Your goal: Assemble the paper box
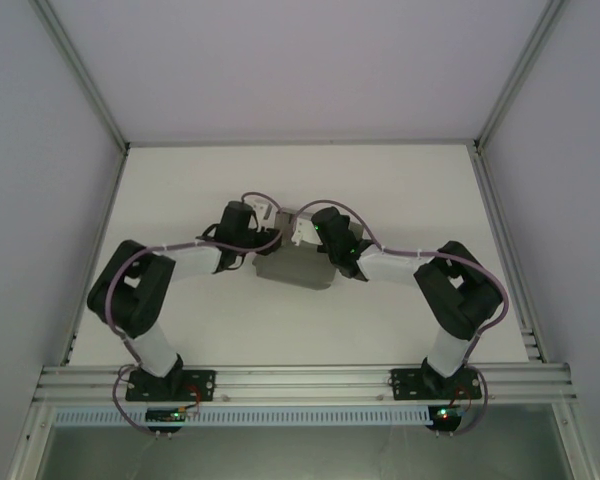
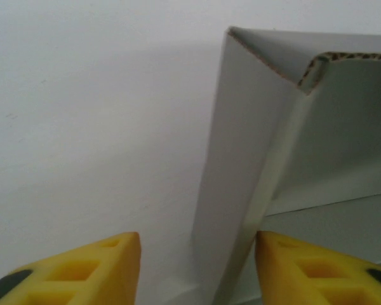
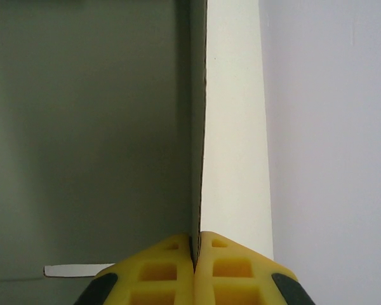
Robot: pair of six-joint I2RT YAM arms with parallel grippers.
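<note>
The paper box [image 1: 292, 268] lies near the middle of the tabletop [image 1: 400, 190], a little closer to the far edge than to the near one; it is grey cardboard, shallow, with some walls raised. Both arms bend inward to it from the two sides, and their tips are apart, the left at its left side and the right at a raised wall farther right.

At the left gripper [image 2: 197, 241] the yellow jaws stand apart; an upright wall of the box rises between them, nearer to the right jaw than to the left. I cannot tell if it touches that jaw. At the top of this wall a flap is folded over, and its cut edge shows the brown wavy inside of the cardboard; to the left of the wall is bare white tabletop.

At the right gripper [image 3: 195, 244] the jaws are pressed together on a thin upright wall of the box, seen edge-on between the tips. To its left is grey cardboard in shadow; to its right is a pale strip of cardboard, then the tabletop.
</note>
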